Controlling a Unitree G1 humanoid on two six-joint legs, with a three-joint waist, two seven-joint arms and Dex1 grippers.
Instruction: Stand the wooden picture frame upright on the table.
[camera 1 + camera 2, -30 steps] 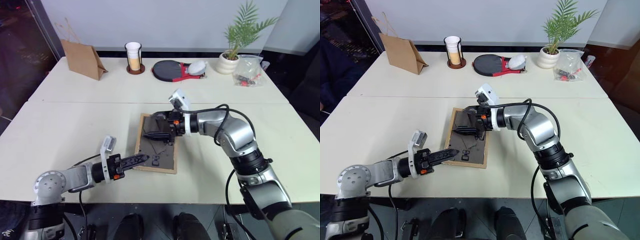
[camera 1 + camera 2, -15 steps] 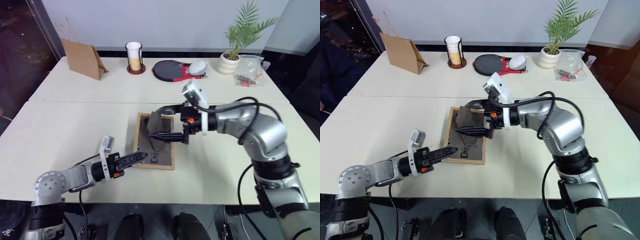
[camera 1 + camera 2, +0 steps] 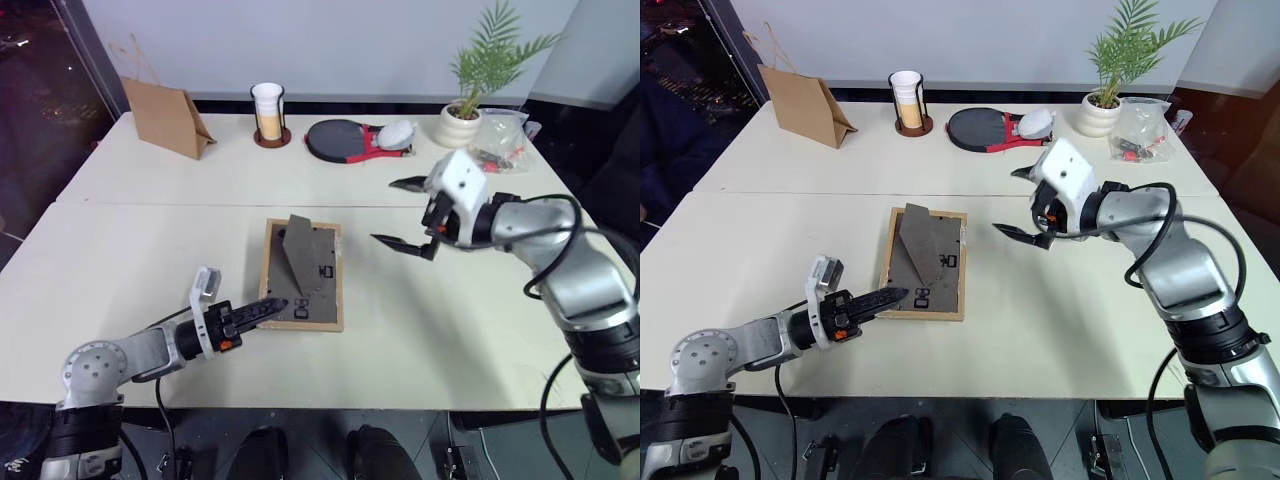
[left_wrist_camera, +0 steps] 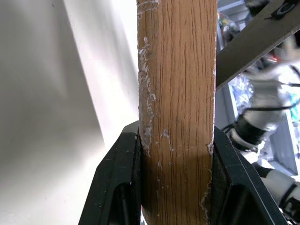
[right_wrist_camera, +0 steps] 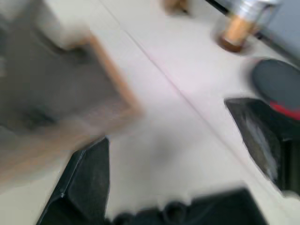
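Note:
The wooden picture frame [image 3: 304, 277] lies face down on the table [image 3: 140, 235], its dark grey back up. Its fold-out stand [image 3: 297, 254] is raised off the backing. My left gripper [image 3: 264, 309] is shut on the frame's near left corner. In the left wrist view the light-wood edge [image 4: 177, 93] sits clamped between the two black fingers [image 4: 119, 168]. My right gripper [image 3: 400, 213] hovers open above the table to the right of the frame, well apart from it. The right wrist view shows the frame [image 5: 65, 103] blurred beyond the spread fingers [image 5: 89, 187].
Along the far edge stand a brown paper bag [image 3: 165, 118], a cup in a holder [image 3: 267, 115], a black and red paddle [image 3: 342, 139], a potted plant [image 3: 462, 120] and a clear plastic bag [image 3: 497, 143]. A seam [image 3: 180, 206] crosses the table.
My right gripper let go of the stand and swung right and upward, away from the frame, rolling its wrist. The stand stays raised. My left gripper kept its hold on the frame.

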